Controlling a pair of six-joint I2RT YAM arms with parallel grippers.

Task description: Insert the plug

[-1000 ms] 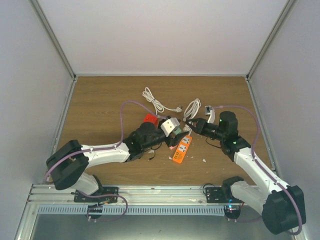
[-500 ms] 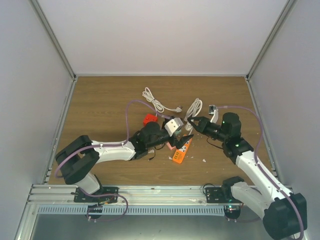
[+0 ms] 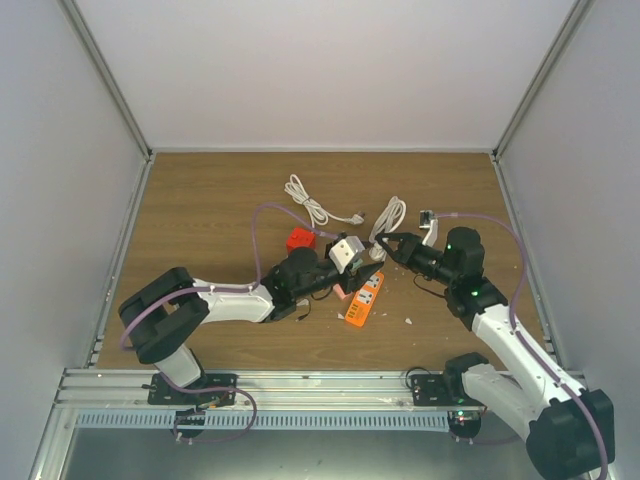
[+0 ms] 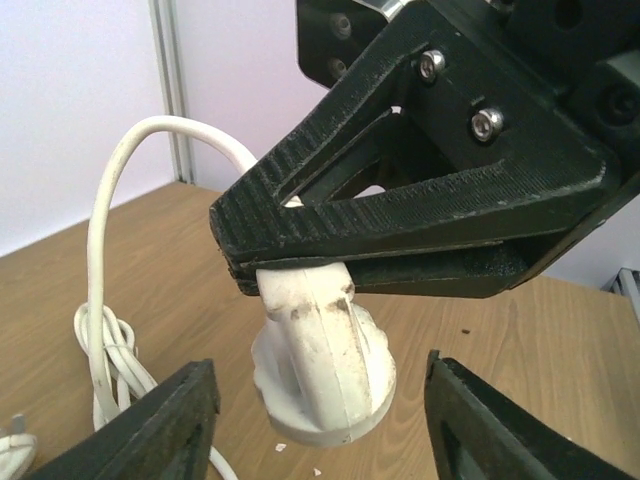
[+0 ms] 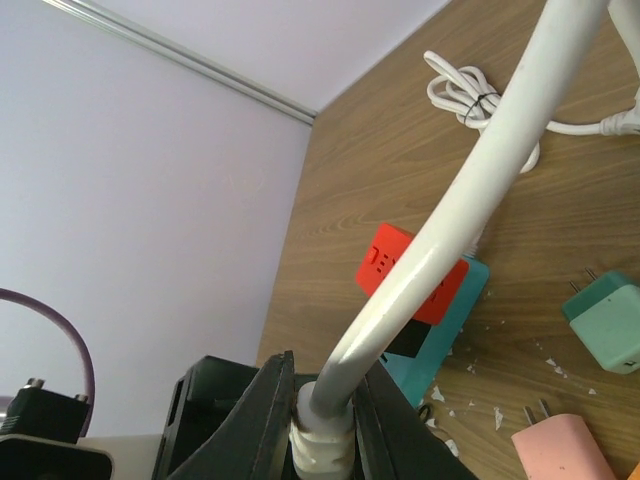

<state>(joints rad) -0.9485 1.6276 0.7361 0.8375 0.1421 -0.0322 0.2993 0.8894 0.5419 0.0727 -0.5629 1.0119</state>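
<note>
Here, your right gripper (image 3: pixel 382 242) clenched the plug (image 4: pixel 322 370); the strip (image 3: pixel 365 298) lay at its 7 o'clock.

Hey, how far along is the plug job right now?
Done: the right gripper is shut on the neck of the round white plug, held above the wooden table. In hand: the plug hangs just ahead of the open left gripper. Left: it is not in the orange power strip, which lies on the table.
</note>
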